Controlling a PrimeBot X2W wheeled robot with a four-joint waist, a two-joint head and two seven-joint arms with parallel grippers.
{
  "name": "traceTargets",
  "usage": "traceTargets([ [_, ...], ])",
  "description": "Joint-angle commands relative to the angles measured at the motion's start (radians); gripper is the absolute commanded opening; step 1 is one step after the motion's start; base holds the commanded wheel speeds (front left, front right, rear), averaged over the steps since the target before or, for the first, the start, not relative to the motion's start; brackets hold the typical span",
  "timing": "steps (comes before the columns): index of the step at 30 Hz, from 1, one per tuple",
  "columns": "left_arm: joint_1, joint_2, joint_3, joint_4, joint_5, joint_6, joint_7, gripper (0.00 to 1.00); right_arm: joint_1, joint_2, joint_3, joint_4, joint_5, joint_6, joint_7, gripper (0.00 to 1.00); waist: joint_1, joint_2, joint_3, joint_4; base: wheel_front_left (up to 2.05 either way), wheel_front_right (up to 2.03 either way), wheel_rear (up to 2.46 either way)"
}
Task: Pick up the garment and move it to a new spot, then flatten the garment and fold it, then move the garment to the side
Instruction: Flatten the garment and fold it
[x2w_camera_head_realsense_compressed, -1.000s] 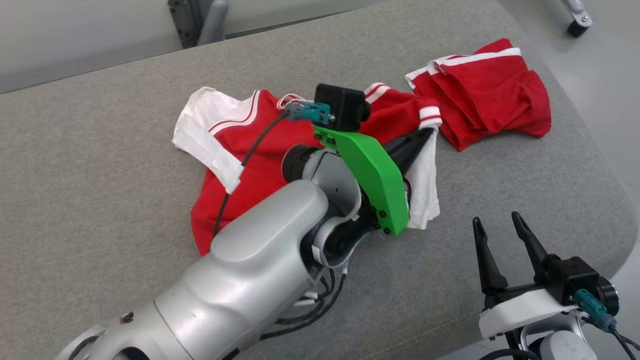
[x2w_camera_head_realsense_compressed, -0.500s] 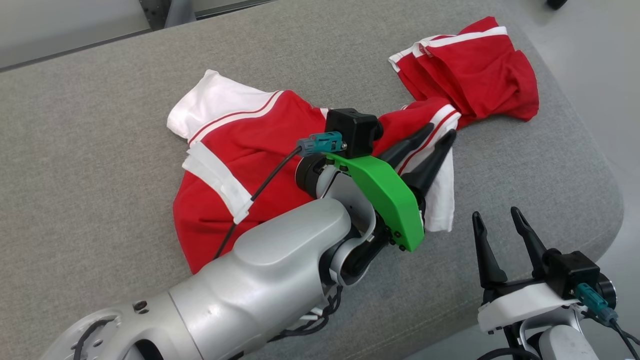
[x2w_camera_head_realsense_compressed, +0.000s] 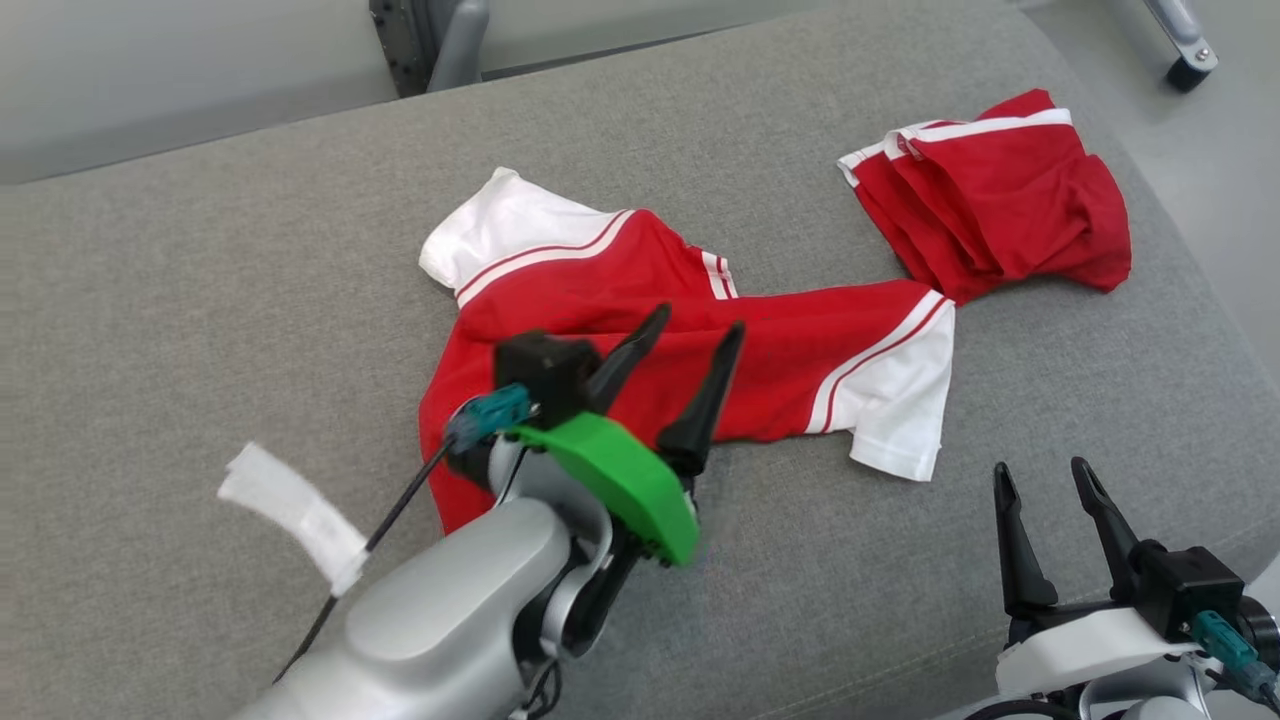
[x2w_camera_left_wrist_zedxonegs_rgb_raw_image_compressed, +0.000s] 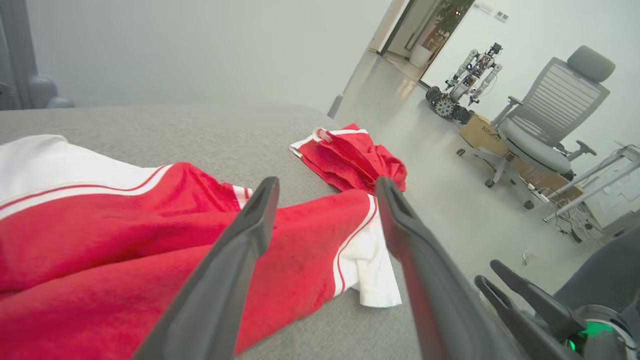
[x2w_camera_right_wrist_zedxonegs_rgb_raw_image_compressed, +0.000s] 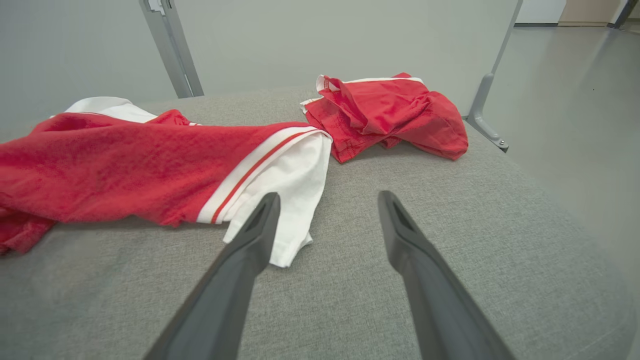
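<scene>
Below the left gripper (x2w_camera_head_realsense_compressed: 700, 320), a matt, fuzzy cloth shirt (x2w_camera_head_realsense_compressed: 860, 350) is lying on coarse woven grey upholstery (x2w_camera_head_realsense_compressed: 200, 300); the gripper's fingers (x2w_camera_head_realsense_compressed: 702, 405) are showing smooth dark plastic.

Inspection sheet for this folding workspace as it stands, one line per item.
Surface: grey fabric cushion, looks clean.
Job's things: red-and-white shirt lies rumpled at centre, not folded.
Clutter: second red garment bunched at the far right corner.
Grippers: left gripper open above the shirt, holding nothing; right gripper open over bare cushion, near right.
Cables: black cable with a white tape tag runs back from the left wrist.
Surroundings: office chair, small wheeled robot, cardboard box on the floor.
</scene>
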Motion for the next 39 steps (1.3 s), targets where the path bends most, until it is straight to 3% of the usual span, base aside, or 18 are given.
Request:
traceTargets([
  [1,0.065,0.025,0.042,-0.042,0.052,0.026,-0.004,1.0,0.023,-0.003,-0.01,-0.008,-0.012,-0.001,-0.001,1.0,0.0,0.0,-0.048,0.042,0.0,0.0,0.0],
  [3,0.21,0.1,0.141,-0.125,0.159,0.086,-0.003,1.0,0.052,-0.003,-0.028,-0.017,-0.03,-0.001,-0.001,1.0,0.0,0.0,-0.084,0.066,0.0,0.0,0.0],
  [5,0.319,0.128,0.198,-0.167,0.188,0.112,-0.004,1.0,0.066,-0.003,-0.036,-0.023,-0.039,-0.001,-0.002,1.0,0.0,0.0,-0.103,0.08,0.0,0.0,0.0],
  [9,0.476,0.176,0.243,-0.186,0.238,0.14,-0.004,1.0,0.087,-0.011,-0.041,-0.028,-0.047,-0.001,-0.002,1.0,0.0,0.0,-0.131,0.103,0.0,0.0,0.0],
  [12,0.549,0.188,0.238,-0.156,0.236,0.134,-0.004,1.0,0.097,-0.015,-0.039,-0.031,-0.046,-0.001,-0.001,1.0,0.0,0.0,-0.138,0.116,0.0,0.0,0.0],
  [25,0.463,0.071,0.23,0.02,0.301,0.059,-0.004,1.0,0.063,-0.023,-0.022,-0.04,-0.037,-0.001,-0.002,1.0,0.0,0.0,-0.083,0.121,0.0,0.0,0.0],
  [32,0.38,0.032,0.21,0.153,0.342,0.077,0.027,1.0,0.042,-0.02,-0.021,-0.042,-0.033,-0.001,-0.001,1.0,0.0,0.0,-0.029,0.102,0.0,0.0,0.0],
  [38,0.331,0.018,0.195,0.233,0.353,0.068,0.053,1.0,0.025,-0.016,-0.023,-0.041,-0.025,-0.001,-0.002,1.0,0.0,0.0,0.009,0.087,0.0,0.0,0.0],
  [39,0.325,0.016,0.194,0.245,0.352,0.064,0.054,0.88,0.022,-0.015,-0.025,-0.04,-0.025,-0.001,-0.001,1.0,0.0,0.0,0.012,0.085,0.0,0.0,0.0],
])
